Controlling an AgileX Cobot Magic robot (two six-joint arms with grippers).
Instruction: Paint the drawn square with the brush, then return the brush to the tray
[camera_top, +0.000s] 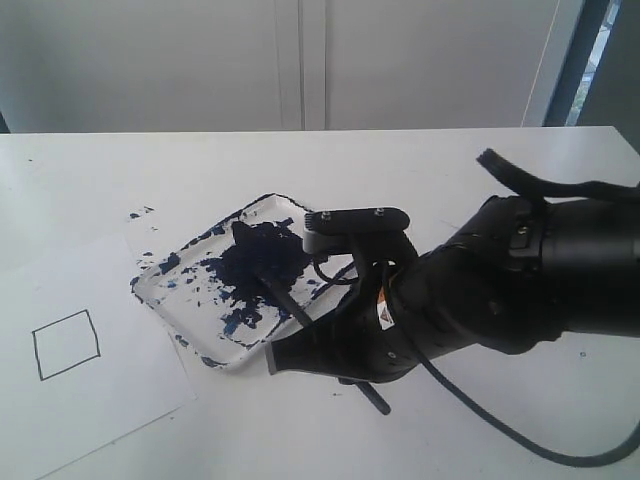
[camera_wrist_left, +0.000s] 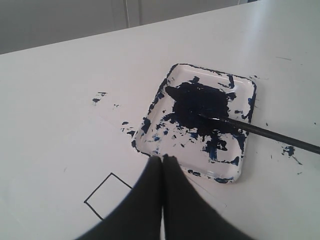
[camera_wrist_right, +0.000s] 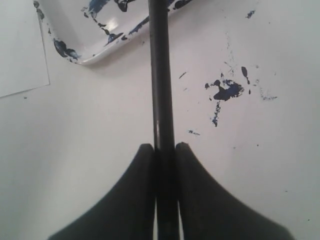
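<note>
The right gripper (camera_wrist_right: 164, 147) is clamping the brush (camera_wrist_right: 160, 75) by its handle, jaws closed on the shaft. The brush is lying slantwise: bristles resting in the paint blob (camera_top: 262, 258) in the tray (camera_top: 185, 305), handle running near and right into the grip. The square (camera_top: 66, 344) is sitting unpainted on the paper (camera_top: 110, 400), left of the tray and a little nearer, well apart from the bristles, so the tip is probably needing a leftward carry. The left gripper (camera_wrist_left: 162, 159) is hanging closed, empty.
</note>
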